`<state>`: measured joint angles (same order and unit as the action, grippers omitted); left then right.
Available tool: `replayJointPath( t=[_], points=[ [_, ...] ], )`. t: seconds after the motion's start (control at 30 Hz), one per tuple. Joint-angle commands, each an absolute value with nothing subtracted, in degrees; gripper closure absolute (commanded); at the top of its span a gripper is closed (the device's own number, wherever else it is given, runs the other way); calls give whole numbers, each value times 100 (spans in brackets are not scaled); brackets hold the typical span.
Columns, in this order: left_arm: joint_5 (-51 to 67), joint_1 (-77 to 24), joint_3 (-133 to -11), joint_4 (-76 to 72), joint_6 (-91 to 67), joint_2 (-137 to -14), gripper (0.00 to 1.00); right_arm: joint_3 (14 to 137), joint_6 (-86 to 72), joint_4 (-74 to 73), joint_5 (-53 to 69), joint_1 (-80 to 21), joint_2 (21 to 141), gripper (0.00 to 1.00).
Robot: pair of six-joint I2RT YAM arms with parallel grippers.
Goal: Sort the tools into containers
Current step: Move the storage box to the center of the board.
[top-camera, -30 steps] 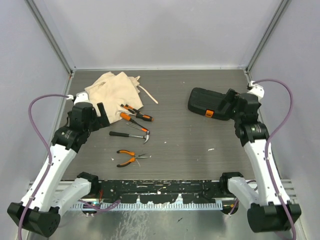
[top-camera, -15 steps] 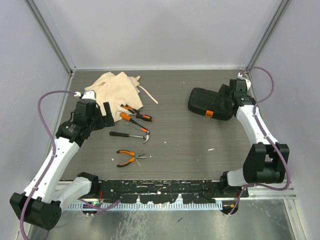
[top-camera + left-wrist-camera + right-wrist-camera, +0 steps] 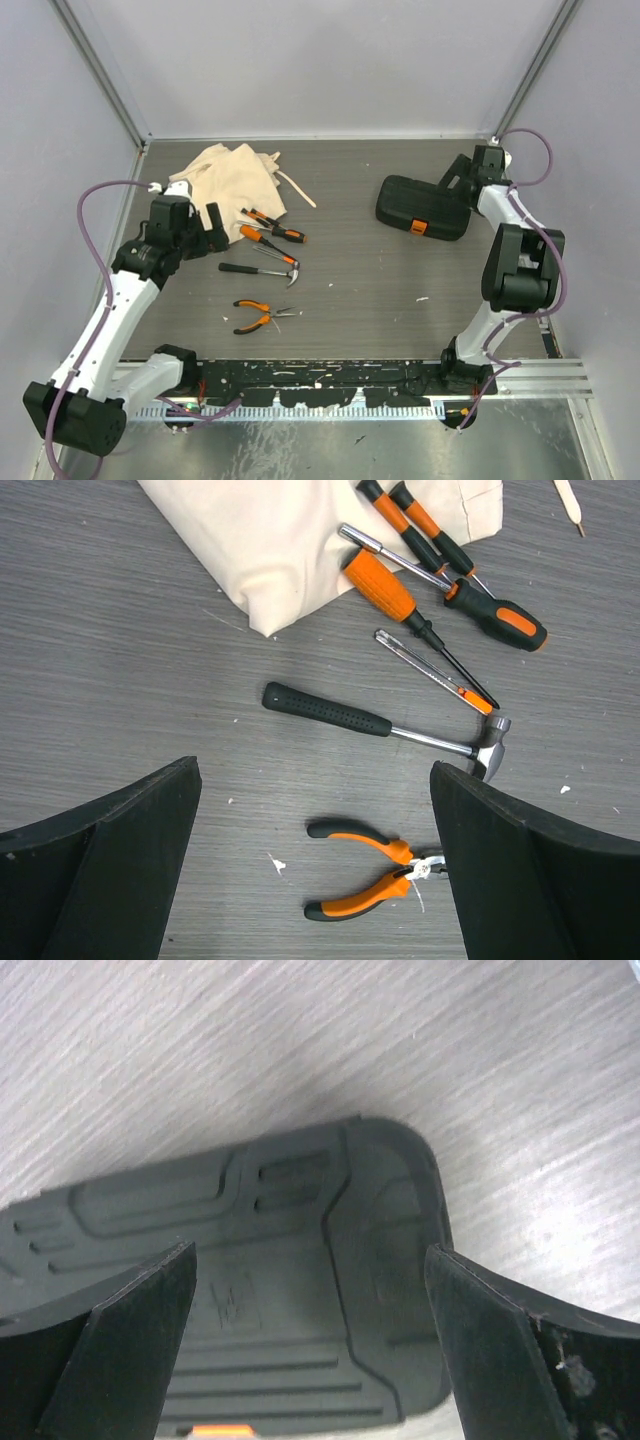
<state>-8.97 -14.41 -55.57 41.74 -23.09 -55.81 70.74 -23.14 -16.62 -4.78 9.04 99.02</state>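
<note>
Several tools lie left of centre: orange-and-black screwdrivers (image 3: pixel 272 230) (image 3: pixel 395 590), a black-handled hammer (image 3: pixel 262 270) (image 3: pixel 340 713) and orange-handled pliers (image 3: pixel 258 316) (image 3: pixel 378 875). The beige cloth bag (image 3: pixel 232 178) (image 3: pixel 300 540) lies crumpled behind them, under the ends of two screwdrivers. My left gripper (image 3: pixel 208 232) (image 3: pixel 315 780) hangs open above the table left of the tools, holding nothing. The black tool case (image 3: pixel 420 207) (image 3: pixel 290 1290) lies shut at the far right, its orange latch (image 3: pixel 418 227) (image 3: pixel 222 1430) facing near. My right gripper (image 3: pixel 455 188) (image 3: pixel 310 1255) is open just over the case's right end.
The bag's drawstring (image 3: pixel 297 188) trails on the table right of the bag. Grey walls with metal corner posts (image 3: pixel 100 72) close in the table on three sides. Small white flecks (image 3: pixel 421 299) dot the dark surface near the front.
My right arm has moved down and back, carrying its gripper to the far right end of the case. The left gripper shifted slightly right, then held still. The tools have not moved.
</note>
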Motion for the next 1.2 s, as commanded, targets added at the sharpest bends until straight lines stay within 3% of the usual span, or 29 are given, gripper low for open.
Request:
replayJointPath(
  t=[0.0, 0.2, 0.7, 0.93, 1.17],
  points=[
    [-581, -1255, -5798, 3841, -2298, -5562, 2, 7732, -2303, -1118, -532, 998, 10286, 0],
    [-359, -1104, -5757, 3789, -2329, -5588, 2, 8168, -2082, -1003, -589, 1041, 10851, 0],
    [33, -627, -5721, 3716, -2434, -5750, 1, 8780, -1368, -607, 1146, 1158, 11703, 0],
    [0, -572, -5713, 3710, -2465, -5770, 1, 8327, -1501, -831, 1446, 1152, 11346, 0],
    [102, -574, -5754, 3709, -2457, -5913, 8, 7406, -1720, -1221, 1568, 1111, 10622, 0]
  ],
)
